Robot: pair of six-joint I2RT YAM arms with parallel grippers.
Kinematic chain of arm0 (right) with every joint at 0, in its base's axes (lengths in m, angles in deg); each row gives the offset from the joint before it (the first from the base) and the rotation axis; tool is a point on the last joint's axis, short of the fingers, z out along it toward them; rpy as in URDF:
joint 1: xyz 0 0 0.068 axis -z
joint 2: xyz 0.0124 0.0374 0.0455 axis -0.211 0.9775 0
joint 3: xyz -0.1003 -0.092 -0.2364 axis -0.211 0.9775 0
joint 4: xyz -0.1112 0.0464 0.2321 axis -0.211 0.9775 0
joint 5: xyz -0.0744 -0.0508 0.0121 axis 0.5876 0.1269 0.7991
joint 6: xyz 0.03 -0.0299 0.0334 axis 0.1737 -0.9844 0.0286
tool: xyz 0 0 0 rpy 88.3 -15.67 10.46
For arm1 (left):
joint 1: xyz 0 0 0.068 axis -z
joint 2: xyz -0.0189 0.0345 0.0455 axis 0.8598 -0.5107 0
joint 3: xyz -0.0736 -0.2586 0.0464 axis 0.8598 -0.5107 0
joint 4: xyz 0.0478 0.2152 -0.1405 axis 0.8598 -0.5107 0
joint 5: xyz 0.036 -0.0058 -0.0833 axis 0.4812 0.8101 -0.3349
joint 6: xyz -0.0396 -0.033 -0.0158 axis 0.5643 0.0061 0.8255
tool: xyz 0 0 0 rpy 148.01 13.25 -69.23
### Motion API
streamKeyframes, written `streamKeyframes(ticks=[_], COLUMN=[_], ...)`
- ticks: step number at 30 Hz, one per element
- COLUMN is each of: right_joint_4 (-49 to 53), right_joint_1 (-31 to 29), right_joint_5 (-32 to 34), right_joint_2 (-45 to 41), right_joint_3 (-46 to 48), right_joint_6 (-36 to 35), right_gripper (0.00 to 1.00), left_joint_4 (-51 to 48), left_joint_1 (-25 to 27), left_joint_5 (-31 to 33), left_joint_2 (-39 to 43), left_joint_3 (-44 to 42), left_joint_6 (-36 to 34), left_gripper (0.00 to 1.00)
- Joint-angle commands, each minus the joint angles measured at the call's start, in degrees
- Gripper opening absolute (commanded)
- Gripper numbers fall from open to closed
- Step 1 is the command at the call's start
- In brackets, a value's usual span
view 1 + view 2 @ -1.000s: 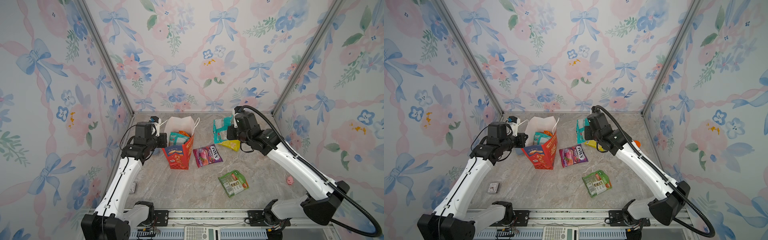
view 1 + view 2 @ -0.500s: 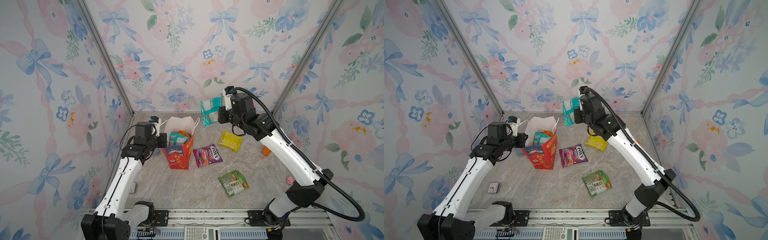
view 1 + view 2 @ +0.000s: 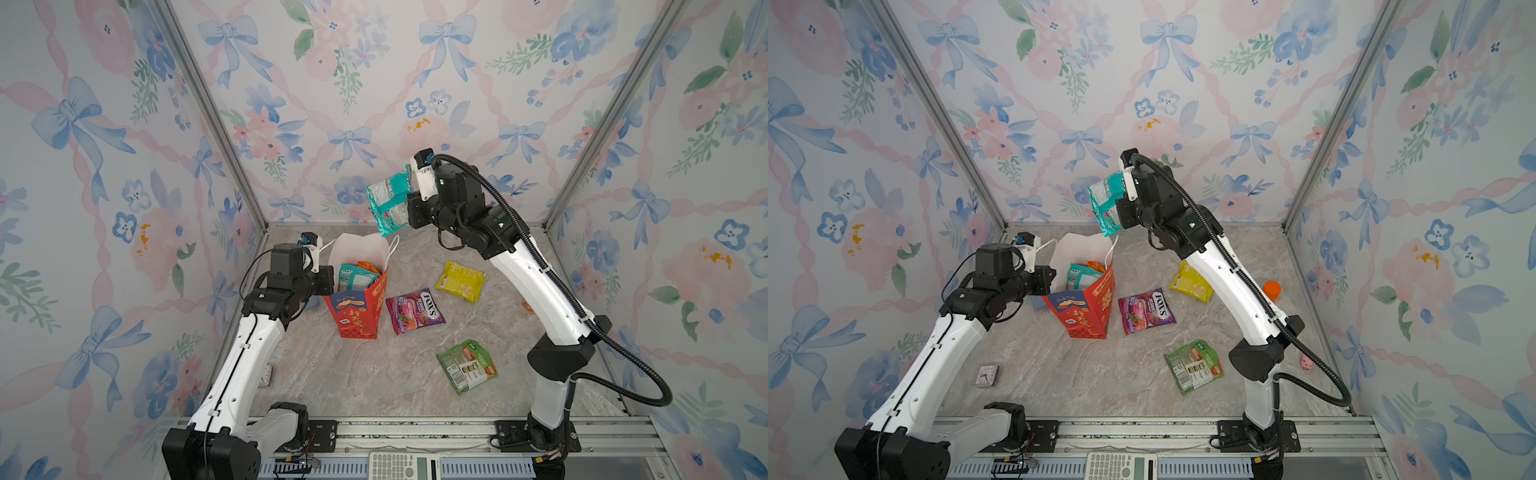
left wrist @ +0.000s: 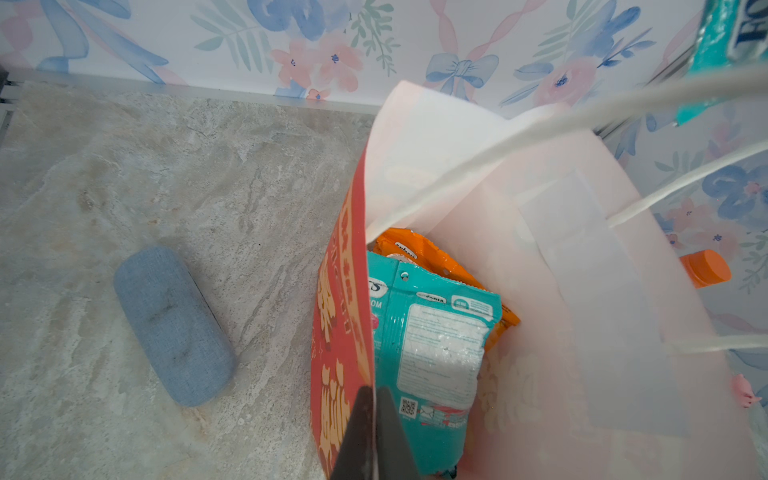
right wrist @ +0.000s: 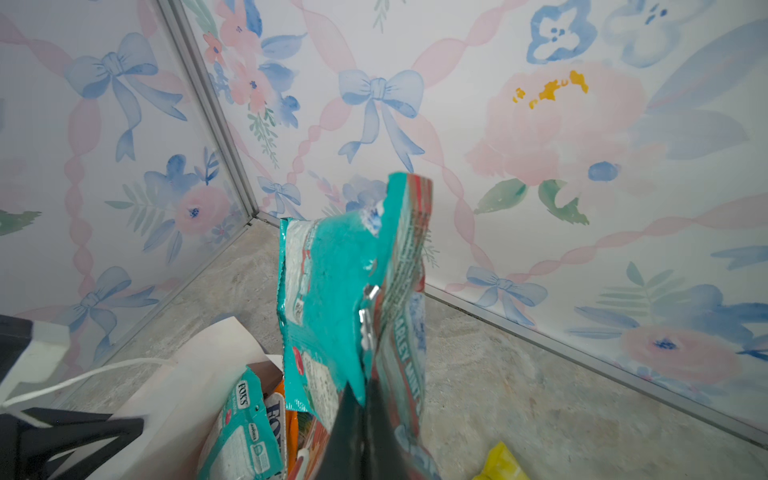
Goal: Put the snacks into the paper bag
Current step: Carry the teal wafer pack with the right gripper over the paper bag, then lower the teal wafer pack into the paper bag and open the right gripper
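Observation:
The red paper bag (image 3: 358, 309) (image 3: 1086, 311) stands upright and open at the table's left. My left gripper (image 4: 374, 399) is shut on its near rim. A teal packet (image 4: 432, 332) and an orange one (image 4: 419, 249) lie inside. My right gripper (image 5: 365, 395) is shut on another teal packet (image 3: 388, 203) (image 3: 1106, 203), hanging in the air just above and behind the bag's mouth. On the table lie a purple FOX'S packet (image 3: 415, 311), a yellow packet (image 3: 460, 281) and a green packet (image 3: 467, 365).
A blue fabric case (image 4: 172, 324) lies left of the bag. An orange-capped bottle (image 3: 1271, 289) and a pink pig toy (image 3: 1307, 362) sit by the right wall. A small card (image 3: 987, 375) lies front left, and a calculator (image 3: 401, 465) rests on the front rail.
My right arm has lifted the teal packet off the table and carried it up and left, to above the bag. The left arm and the bag have not moved.

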Motion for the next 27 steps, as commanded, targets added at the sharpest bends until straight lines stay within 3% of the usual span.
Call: streamKeyframes(ticks=[1,13,27], right_joint_4=[1.9,5.4,10.8], right_joint_1=[-1.9,-5.1,-7.3], right_joint_5=[-1.3,-6.5,-7.6], right_joint_2=[1.9,2.9,4.8], right_joint_3=[-5.6,-4.4,-3.6], right_joint_6=[-3.3,-6.7,-12.3], right_gripper=[0.00,0.00,0.00], left_joint_4=[1.0,1.0,1.0], left_joint_1=[-0.2,-0.3,-0.3], left_joint_5=[-0.6,-0.2,-0.2], left_joint_2=[0.6,0.5,0.2], left_joint_3=[1.5,1.5,1.7], left_joint_6=[-1.0,-1.3,-1.4], left_gripper=[0.00,0.00,0.00])
